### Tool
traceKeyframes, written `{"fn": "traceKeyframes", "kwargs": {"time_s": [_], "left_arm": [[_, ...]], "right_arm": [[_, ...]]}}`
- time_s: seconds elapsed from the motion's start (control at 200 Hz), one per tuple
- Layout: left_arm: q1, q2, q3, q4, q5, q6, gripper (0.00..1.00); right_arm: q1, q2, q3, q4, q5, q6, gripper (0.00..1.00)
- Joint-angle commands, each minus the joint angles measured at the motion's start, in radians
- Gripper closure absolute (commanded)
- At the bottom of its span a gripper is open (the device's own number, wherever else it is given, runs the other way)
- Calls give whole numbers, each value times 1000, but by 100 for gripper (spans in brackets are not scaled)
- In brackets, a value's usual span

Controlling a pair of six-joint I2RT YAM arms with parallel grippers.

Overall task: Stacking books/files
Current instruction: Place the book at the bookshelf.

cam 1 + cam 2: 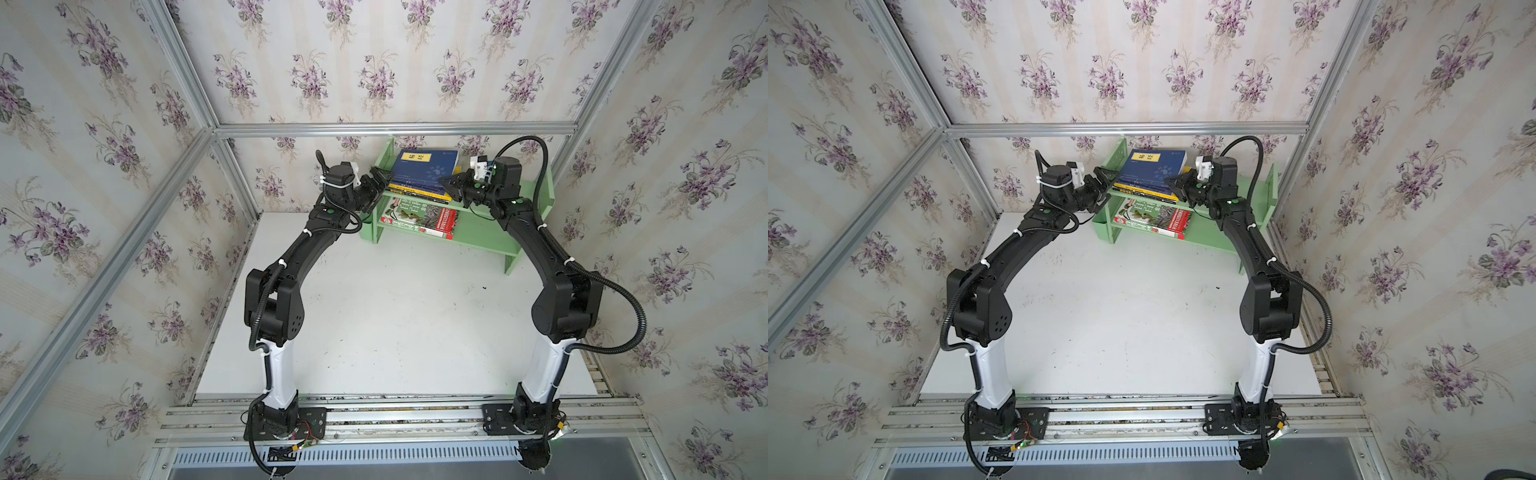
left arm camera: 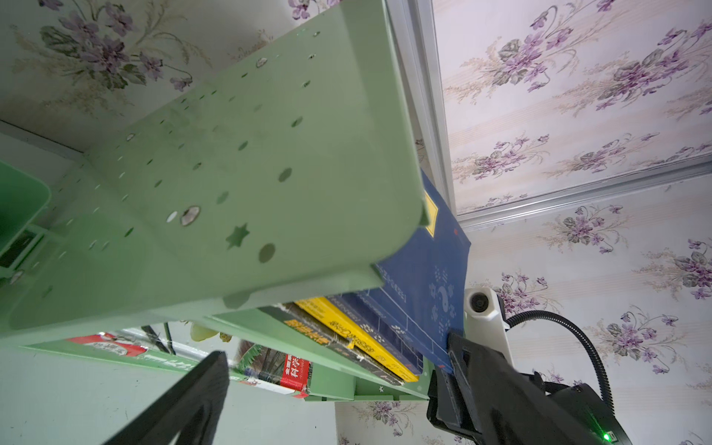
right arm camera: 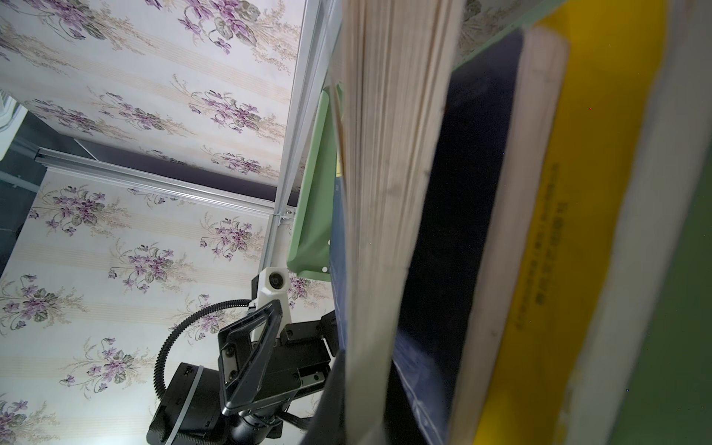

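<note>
Nearest the lens, the mounting rail carries both arm bases. Beyond it the white desk has no book on it, and the pale green shelf stands at its far edge.

From the left, the left hand hangs at the stack's left end with its jaws spread wide, gripping nothing. The upper tier holds a pile: the top navy book, the second navy book, the yellow book and the black book. On the lower tier lies the green book with its red band. The right hand looks closed on the top navy book's near right corner.

Stacking seems almost finished. Probably only settling and releasing that top book remains.
</note>
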Motion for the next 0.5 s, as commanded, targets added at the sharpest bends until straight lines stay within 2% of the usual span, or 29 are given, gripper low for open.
{"fn": "traceKeyframes", "kwargs": {"time_s": [0.0,0.495], "left_arm": [[-4,14,29,-18,-27,-5,1],[-9,85,94,-40,-36,-54,1]], "right_arm": [[5,9,7,-5,0,-8,100],[10,14,-2,-17,14,-9,100]]}}
